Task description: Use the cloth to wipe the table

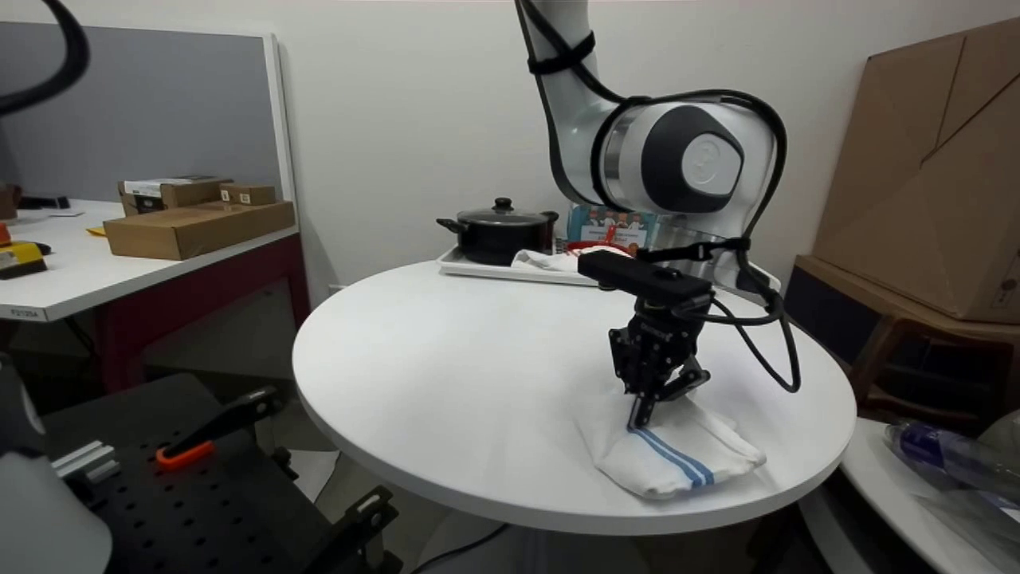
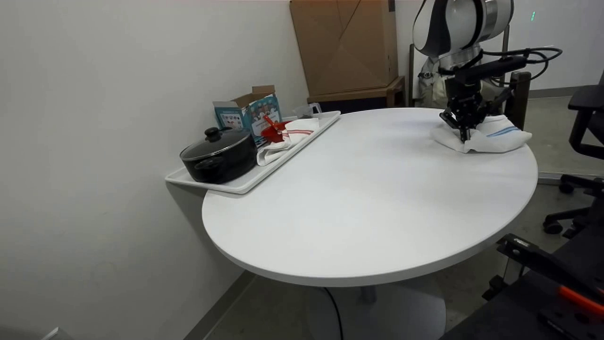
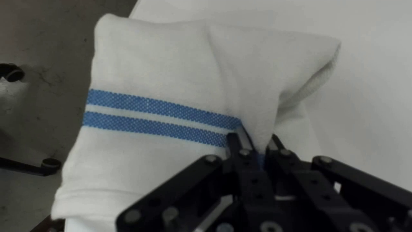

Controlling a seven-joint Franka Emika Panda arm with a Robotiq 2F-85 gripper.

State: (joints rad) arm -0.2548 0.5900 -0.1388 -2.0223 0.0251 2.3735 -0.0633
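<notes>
A white cloth with two blue stripes point(image 1: 669, 466) lies folded and bunched on the round white table point(image 1: 446, 375), near its edge. It also shows in an exterior view point(image 2: 502, 137) and fills much of the wrist view point(image 3: 154, 74). My gripper point(image 1: 640, 414) points down at the cloth, its fingertips at the striped part. In the wrist view the fingers point(image 3: 256, 141) are close together with a fold of cloth pinched between them. In that view part of the cloth reaches past the table edge, with the floor behind it. The cloth under the fingers is hidden.
A white tray point(image 2: 283, 167) at the wall side of the table holds a black lidded pot point(image 2: 219, 156), a blue box point(image 2: 264, 115), a red item point(image 2: 273, 132) and a red-striped white cloth point(image 2: 302, 127). A large cardboard box point(image 1: 924, 175) stands beyond the table.
</notes>
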